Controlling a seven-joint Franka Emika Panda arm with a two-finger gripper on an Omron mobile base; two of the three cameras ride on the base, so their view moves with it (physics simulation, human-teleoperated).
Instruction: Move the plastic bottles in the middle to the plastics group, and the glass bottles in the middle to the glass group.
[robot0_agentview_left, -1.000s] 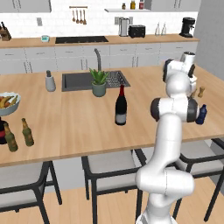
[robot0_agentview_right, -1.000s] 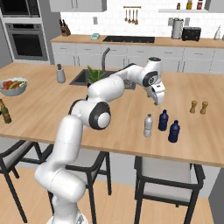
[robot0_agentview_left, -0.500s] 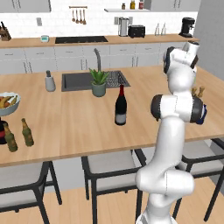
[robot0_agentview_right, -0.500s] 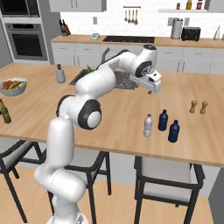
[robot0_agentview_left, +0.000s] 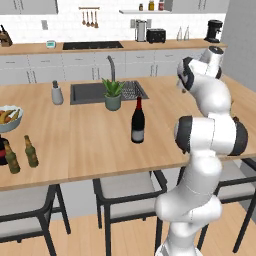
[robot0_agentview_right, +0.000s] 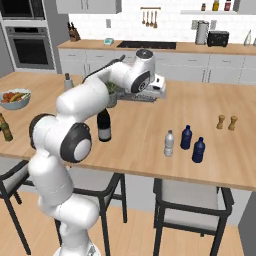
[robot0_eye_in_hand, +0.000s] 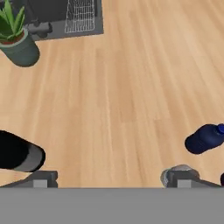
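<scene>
Far left of counter (robot0_agentview_left: 90, 150): two olive-brown beer bottles (robot0_agentview_left: 31, 151) standing by dark bottle with red markings (robot0_agentview_left: 2, 150), fruit bowl (robot0_agentview_left: 7, 119) behind. Wine bottle (robot0_agentview_right: 104, 125) upright mid-counter (near potted plant (robot0_agentview_left: 113, 95)). Gripper (robot0_agentview_right: 159, 85) raised above counter beside sink, fingers wide apart, nothing held. Right: clear water bottle (robot0_agentview_right: 169, 143) upright just beside two dark blue bottles (robot0_agentview_right: 186, 137); wooden shakers (robot0_agentview_right: 226, 122) further back.

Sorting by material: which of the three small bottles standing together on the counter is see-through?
The clear water bottle with the grey cap, leftmost of the three in the right base view; the two dark blue bottles beside it are opaque.
</scene>
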